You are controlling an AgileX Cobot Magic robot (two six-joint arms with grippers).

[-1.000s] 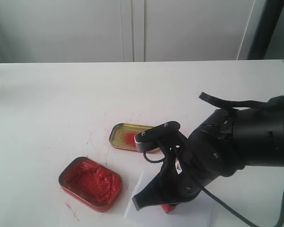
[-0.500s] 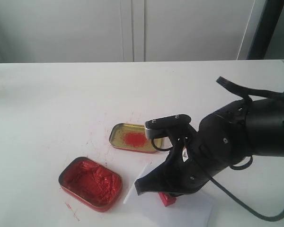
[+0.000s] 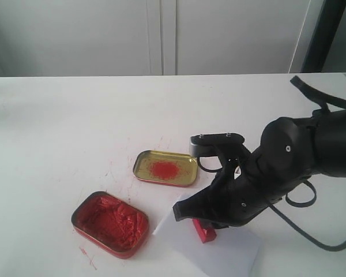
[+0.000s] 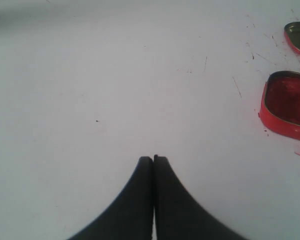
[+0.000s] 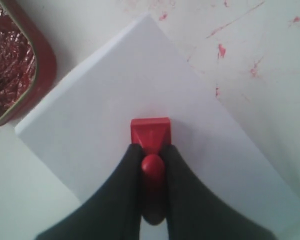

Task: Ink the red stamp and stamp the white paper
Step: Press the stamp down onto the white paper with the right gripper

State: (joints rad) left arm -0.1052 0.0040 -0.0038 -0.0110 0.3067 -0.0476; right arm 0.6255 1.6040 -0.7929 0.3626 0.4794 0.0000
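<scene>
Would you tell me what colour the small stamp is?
The stamp is red, clearest in the right wrist view.

1. The white paper (image 3: 233, 254) lies flat on the table (image 3: 69, 121).
2. My right gripper (image 3: 197, 218) hangs low over the paper, tips pointing down.
3. The red stamp (image 3: 203, 231) projects from the gripper tips, its block end at the paper's surface. I cannot confirm contact.
4. A red-filled rectangular tin (image 3: 111, 224) stands just left of the paper.
5. A gold tin (image 3: 164, 168) with a red smear stands near the paper, beyond its far corner.
</scene>
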